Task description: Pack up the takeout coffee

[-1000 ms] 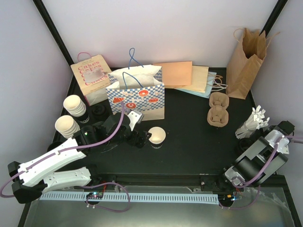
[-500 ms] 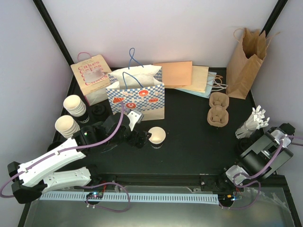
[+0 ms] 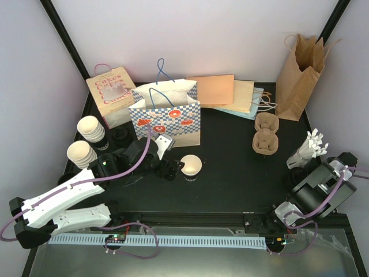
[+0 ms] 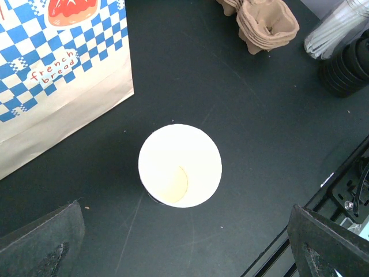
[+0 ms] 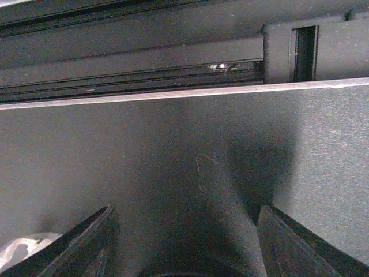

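Your top camera sits above and behind the arm bases and looks down over the whole table (image 3: 242, 179). Your left wrist camera looks almost straight down from close range. In it the cup (image 4: 180, 165) lies just ahead of the left gripper (image 4: 184, 245), between its spread fingers. The overhead view shares that cup (image 3: 191, 164), the checked bag (image 3: 167, 118) and the cup carrier (image 3: 266, 133). Your right wrist camera skims low and very near over the table, facing the rail (image 5: 144, 75) beyond the right gripper (image 5: 187, 245).

One loose cup (image 3: 191, 166), two cup stacks (image 3: 91, 128), three upright bags (image 3: 167, 112), one stack of cup carriers (image 3: 266, 133)
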Tool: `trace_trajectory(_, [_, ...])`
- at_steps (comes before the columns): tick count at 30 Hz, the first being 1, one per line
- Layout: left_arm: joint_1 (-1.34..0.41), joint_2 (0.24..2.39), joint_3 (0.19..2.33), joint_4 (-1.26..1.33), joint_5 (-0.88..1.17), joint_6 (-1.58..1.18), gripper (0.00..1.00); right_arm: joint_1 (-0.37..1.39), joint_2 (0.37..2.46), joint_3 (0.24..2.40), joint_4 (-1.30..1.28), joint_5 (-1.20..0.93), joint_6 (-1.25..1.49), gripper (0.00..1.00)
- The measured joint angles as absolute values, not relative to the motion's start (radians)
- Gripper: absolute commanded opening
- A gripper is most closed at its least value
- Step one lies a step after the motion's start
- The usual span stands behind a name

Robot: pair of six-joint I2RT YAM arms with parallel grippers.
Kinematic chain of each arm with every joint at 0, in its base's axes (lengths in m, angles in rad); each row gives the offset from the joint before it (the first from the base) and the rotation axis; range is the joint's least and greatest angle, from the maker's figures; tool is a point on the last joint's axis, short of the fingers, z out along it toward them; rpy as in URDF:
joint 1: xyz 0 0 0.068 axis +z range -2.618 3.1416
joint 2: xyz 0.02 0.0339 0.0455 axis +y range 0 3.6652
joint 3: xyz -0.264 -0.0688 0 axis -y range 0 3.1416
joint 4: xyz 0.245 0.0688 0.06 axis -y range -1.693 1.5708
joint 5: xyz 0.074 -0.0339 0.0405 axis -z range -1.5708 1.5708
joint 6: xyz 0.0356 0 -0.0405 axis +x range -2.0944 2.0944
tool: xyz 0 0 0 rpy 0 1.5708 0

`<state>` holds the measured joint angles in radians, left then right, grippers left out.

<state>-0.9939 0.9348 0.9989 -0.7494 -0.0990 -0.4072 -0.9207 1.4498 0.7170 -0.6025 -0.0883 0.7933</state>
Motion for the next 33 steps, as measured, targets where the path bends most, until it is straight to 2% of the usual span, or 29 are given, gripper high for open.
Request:
trace_trajectory(9, [-0.994, 0.912, 0.99, -0.746, -0.098, -0.407, 0.99, -0.902, 1.421, 0.688, -0.574, -0.083, 0.783, 0.68])
trace_trajectory(27, [-0.994, 0.901, 0.979, -0.745, -0.098, -0.407, 0.99, -0.705, 1.288, 0.568, -0.501, -0.151, 0.848, 0.67])
trace_trajectory(33, [-0.994, 0.9, 0.979, -0.743, -0.097, -0.408, 0.99, -0.694, 1.253, 0.538, -0.488, -0.179, 0.871, 0.68])
